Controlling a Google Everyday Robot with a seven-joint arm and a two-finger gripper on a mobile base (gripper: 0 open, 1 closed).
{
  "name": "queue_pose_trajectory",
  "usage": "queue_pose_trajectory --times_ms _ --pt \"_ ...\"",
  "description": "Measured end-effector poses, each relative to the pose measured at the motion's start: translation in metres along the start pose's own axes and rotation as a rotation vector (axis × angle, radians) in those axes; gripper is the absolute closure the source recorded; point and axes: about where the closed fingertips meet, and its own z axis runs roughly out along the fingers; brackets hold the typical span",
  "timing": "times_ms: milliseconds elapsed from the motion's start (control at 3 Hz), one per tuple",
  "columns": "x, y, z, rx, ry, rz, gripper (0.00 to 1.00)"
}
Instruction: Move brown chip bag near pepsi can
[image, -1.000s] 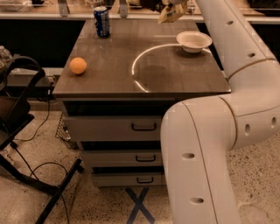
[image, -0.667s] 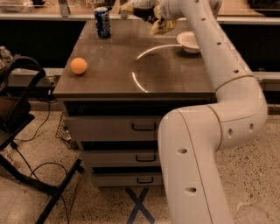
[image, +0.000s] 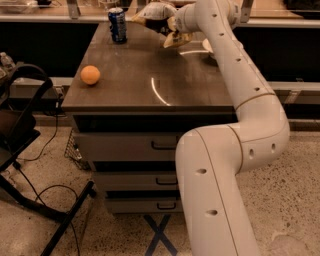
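The brown chip bag (image: 157, 20), cream and tan with a dark panel, hangs above the far part of the table, held by my gripper (image: 172, 25), which is opening on its right side. The pepsi can (image: 117, 25), blue with a silver top, stands upright at the table's far left. The bag is to the right of the can, with a small gap between them. My white arm reaches across the table's right side from the foreground.
An orange (image: 90, 75) lies near the table's left edge. A white bowl (image: 207, 46) at the far right is mostly hidden behind my arm. The table (image: 135, 80) stands on drawers (image: 130, 147). A black chair (image: 20, 125) and cables are on the floor at left.
My gripper has carried the chip bag leftward across the far side of the table, from near the bowl toward the pepsi can.
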Motion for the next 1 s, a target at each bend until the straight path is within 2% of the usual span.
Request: queue_pose_trajectory --times_ms 667,1000 --pt "0.0049 0.0062 0.0071 -0.009 0.008 0.001 0.12" --pt "0.0063 0.0082 0.0093 -0.012 0.01 0.001 0.0"
